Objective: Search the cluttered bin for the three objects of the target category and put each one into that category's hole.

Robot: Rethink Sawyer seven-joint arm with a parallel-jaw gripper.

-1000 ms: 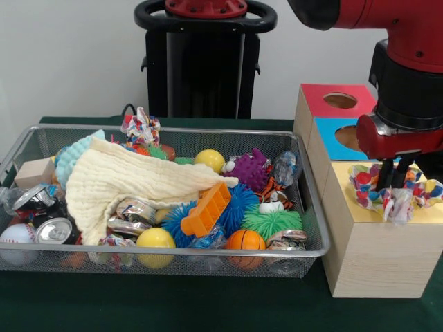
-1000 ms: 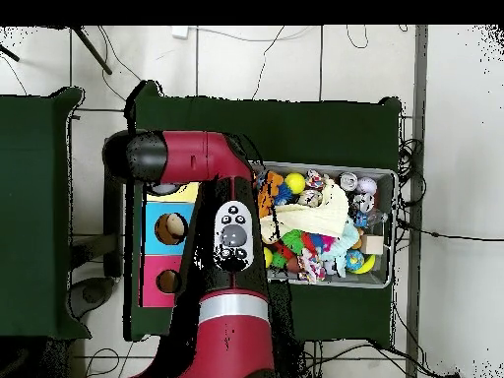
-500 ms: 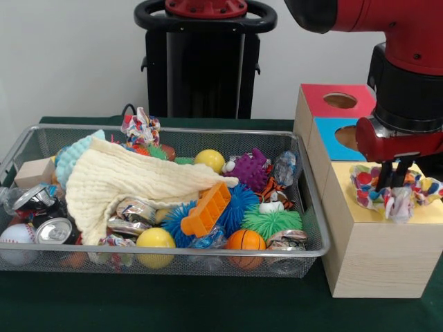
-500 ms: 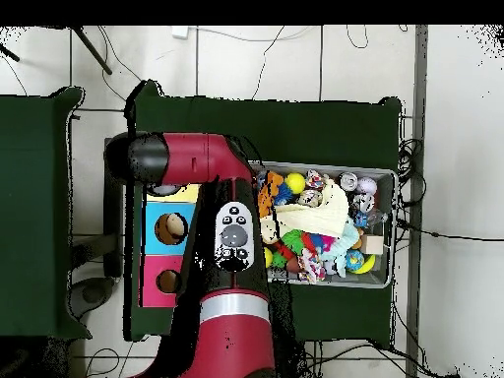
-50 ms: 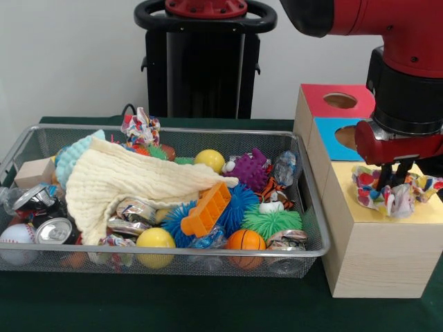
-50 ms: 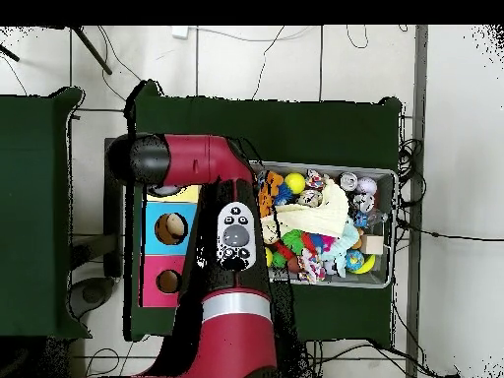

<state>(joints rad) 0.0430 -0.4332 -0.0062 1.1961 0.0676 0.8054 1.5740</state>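
Red and black arm (image 5: 408, 62) fills the right of the front view, its tool (image 5: 393, 181) down over the yellow-topped wooden box (image 5: 377, 252) at lower right. Tool's black fingers look nearly closed on a crumpled multicoloured cloth scrap (image 5: 387, 194) that rests on the yellow top, spread wider than any hole would be. Risk, as I judge it: cloth drapes over the box rim and slides off the right side, or snags on the tool when freed instead of dropping in. A similar scrap (image 5: 141, 128) sits at the back rim of the wire mesh bin (image 5: 308, 252), upper left of the clutter, beside a cream waffle towel (image 5: 118, 183); likely a next target. Red box (image 5: 318, 104) and blue box (image 5: 332, 142) holes sit clear behind.

Overhead view: arm (image 6: 221, 246) hides the yellow box and tool. Bin (image 6: 389, 231) lies right of centre, packed; green desk (image 6: 325, 128) has open room above it.
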